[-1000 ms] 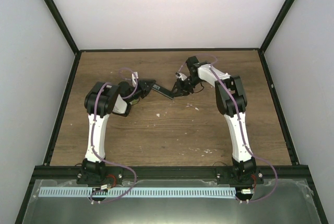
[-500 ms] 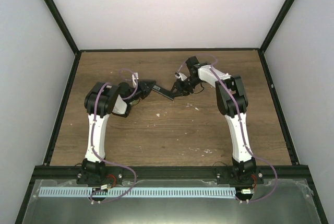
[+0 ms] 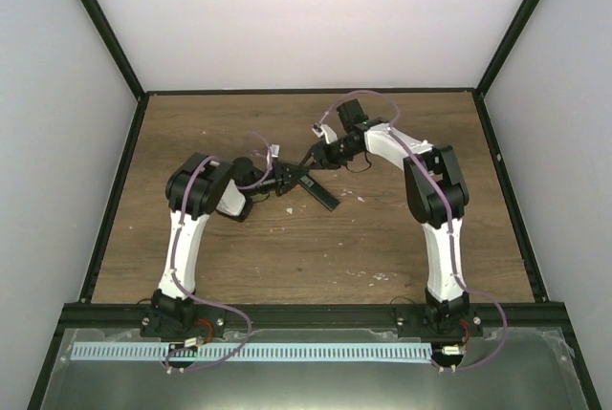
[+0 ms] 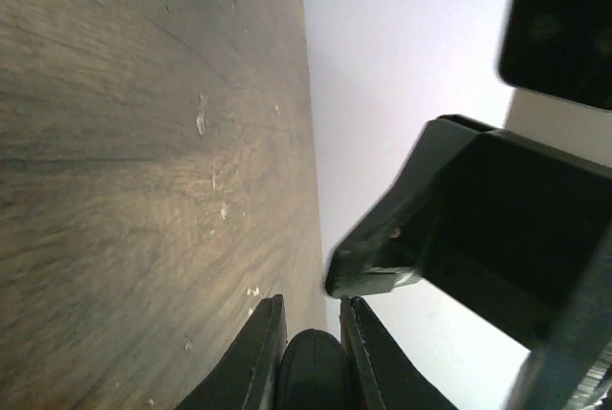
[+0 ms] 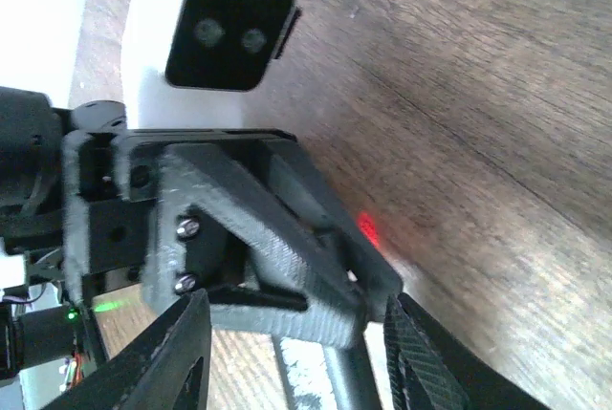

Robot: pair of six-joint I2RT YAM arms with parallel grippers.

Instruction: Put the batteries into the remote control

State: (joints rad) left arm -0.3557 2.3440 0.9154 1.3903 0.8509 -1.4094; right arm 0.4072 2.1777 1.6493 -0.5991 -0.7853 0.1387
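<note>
Brown wooden table (image 3: pixel 223 254), white walls. The left gripper (image 3: pixel 285 183) had swung right since a second earlier, clamped on the remote control (image 3: pixel 323 197), which now pointed down-right. The right gripper (image 3: pixel 313 155) hovered just beside it, spread wide and empty. No batteries showed, so loading looked unfinished.
</note>
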